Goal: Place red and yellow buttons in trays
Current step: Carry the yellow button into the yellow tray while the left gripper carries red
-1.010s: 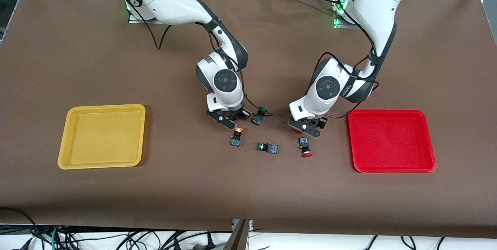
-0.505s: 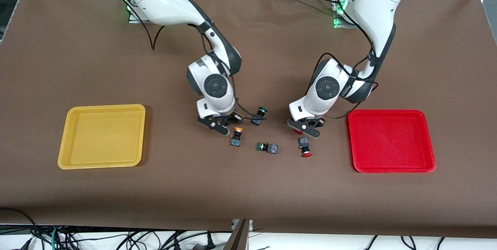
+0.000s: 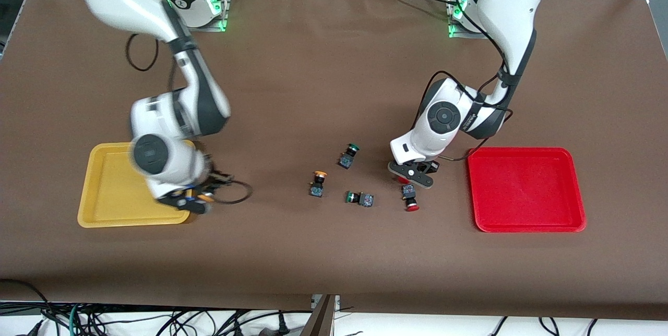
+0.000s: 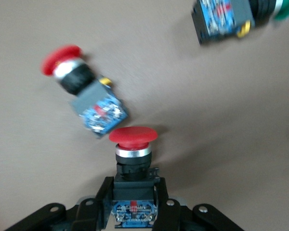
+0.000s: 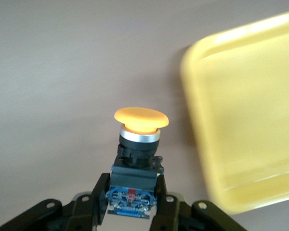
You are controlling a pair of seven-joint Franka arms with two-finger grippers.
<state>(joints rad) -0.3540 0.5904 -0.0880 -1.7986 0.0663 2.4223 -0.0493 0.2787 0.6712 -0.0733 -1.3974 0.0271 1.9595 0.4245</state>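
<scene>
Fingers (image 5: 161,204) of the right gripper (image 5: 131,202) are clamped on the dark body of a yellow-capped button (image 5: 140,139), cap pointing away from the wrist, and the gripper hangs right at the corner rim of the yellow tray (image 3: 104,190), at the edge toward the middle of the worktop (image 3: 334,252). In the right wrist view the tray's rim sits just beside the held button, not yet under it.

Over at the left arm, the left gripper (image 4: 134,207) has its fingers (image 4: 160,192) shut on a red-capped button (image 4: 133,154), low over the worktop, close to the red tray (image 3: 527,190). A second red button (image 3: 410,198) lies on its side just beside it, nearer the front camera.

Loose in the middle: the other yellow button (image 3: 317,183) and two green-capped buttons, one (image 3: 348,156) farther from the camera, one (image 3: 359,199) nearer.

The risks now: let go at this spot and the yellow one could strike the rim and tip out onto the worktop, since it hangs at the edge. On the left, the held button is so near the lying red one that a sideways sweep might knock it and send it rolling. Both grips are on narrow bodies, so a quick swing could twist either button loose.
</scene>
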